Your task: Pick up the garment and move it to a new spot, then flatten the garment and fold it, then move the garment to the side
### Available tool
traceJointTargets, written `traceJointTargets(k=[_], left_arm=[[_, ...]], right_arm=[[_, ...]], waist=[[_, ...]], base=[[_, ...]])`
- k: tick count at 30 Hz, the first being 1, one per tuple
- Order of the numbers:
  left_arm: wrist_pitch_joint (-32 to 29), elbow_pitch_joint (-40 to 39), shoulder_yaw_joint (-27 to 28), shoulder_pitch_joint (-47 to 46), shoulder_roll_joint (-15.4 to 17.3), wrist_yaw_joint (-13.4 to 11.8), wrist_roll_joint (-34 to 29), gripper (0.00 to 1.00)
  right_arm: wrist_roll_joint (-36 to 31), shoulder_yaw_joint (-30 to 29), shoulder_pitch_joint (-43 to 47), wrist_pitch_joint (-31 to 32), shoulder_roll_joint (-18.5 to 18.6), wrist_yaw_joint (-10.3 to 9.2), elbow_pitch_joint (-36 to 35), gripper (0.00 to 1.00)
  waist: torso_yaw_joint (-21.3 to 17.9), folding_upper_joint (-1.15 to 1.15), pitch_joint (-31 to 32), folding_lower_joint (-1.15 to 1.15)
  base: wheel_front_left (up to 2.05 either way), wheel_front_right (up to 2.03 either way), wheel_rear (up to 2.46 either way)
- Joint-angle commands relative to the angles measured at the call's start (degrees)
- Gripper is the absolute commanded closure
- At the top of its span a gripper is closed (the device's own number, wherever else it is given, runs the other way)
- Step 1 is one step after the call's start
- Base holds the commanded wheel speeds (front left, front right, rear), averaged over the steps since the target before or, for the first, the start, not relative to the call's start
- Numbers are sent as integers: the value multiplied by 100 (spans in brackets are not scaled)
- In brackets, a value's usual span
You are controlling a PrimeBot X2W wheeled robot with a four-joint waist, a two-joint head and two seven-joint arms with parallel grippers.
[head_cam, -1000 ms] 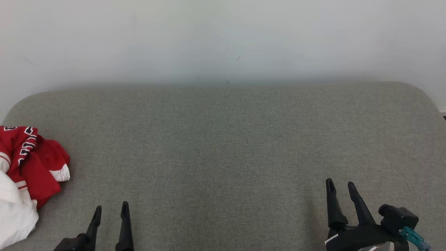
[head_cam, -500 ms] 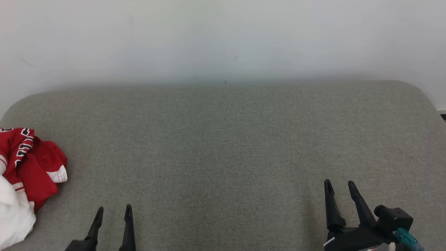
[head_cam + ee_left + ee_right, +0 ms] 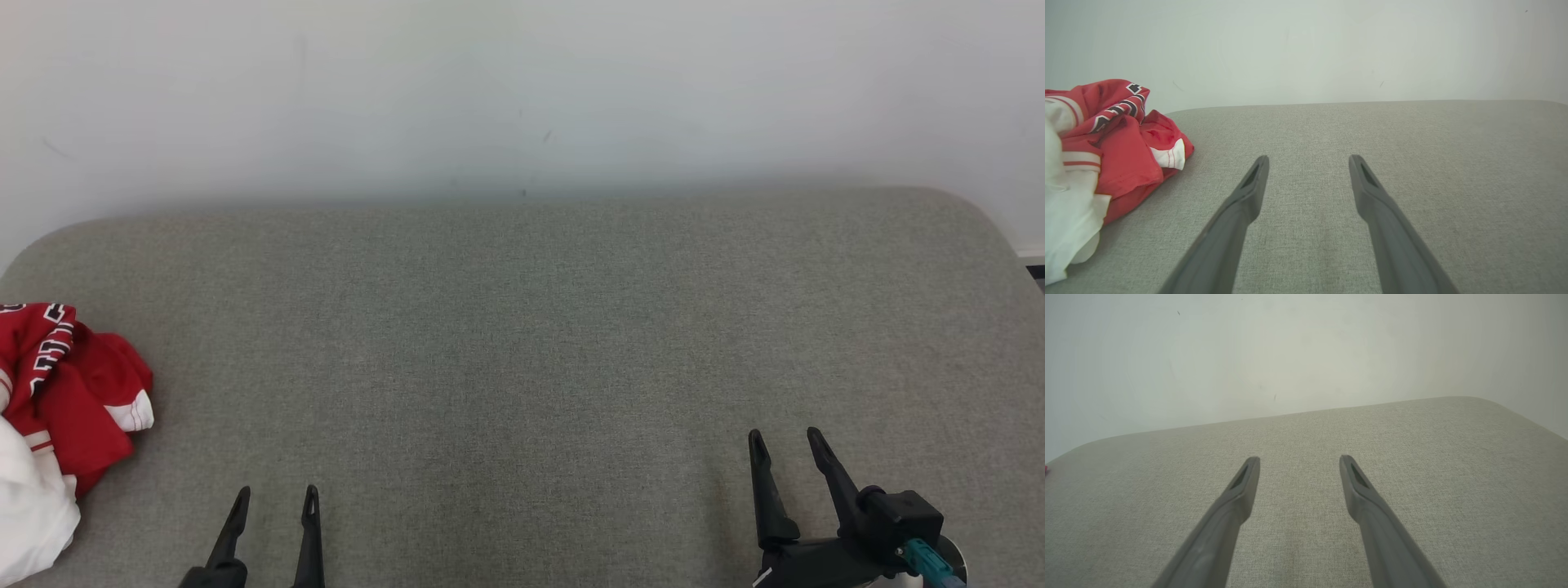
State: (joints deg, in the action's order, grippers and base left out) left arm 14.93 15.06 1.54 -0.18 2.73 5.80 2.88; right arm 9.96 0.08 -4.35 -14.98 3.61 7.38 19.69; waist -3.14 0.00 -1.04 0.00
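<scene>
Although the garment (image 3: 69, 392) is bunched, we note its heap runs near-to-far along the left edge of the grey fabric table (image 3: 522, 327), red part farther, white part nearer. We see the left gripper (image 3: 276, 492) and right gripper (image 3: 784, 434) with jaws spread, empty, clear of the cloth. A plain white wall (image 3: 522, 82) stands behind.

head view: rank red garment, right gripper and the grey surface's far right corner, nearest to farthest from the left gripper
1. red garment, at the left edge, beside the left gripper.
2. right gripper, across at the lower right.
3. far right corner of the grey surface, at the back.
</scene>
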Motion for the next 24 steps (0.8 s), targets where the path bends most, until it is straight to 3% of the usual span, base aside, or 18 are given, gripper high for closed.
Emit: traceJointTargets(k=[1,24], left_arm=[[31,16,-13,66,28,-14,-51,0],[31,63,2,66,26,3,-108,0]], right_arm=[[-74,21,18,-29,16,21,29,0],[-271,-79,28,-28,-24,21,31,0]], waist=[[0,0,1,0],[8,0,-21,0]], base=[[0,0,0],[0,0,0]])
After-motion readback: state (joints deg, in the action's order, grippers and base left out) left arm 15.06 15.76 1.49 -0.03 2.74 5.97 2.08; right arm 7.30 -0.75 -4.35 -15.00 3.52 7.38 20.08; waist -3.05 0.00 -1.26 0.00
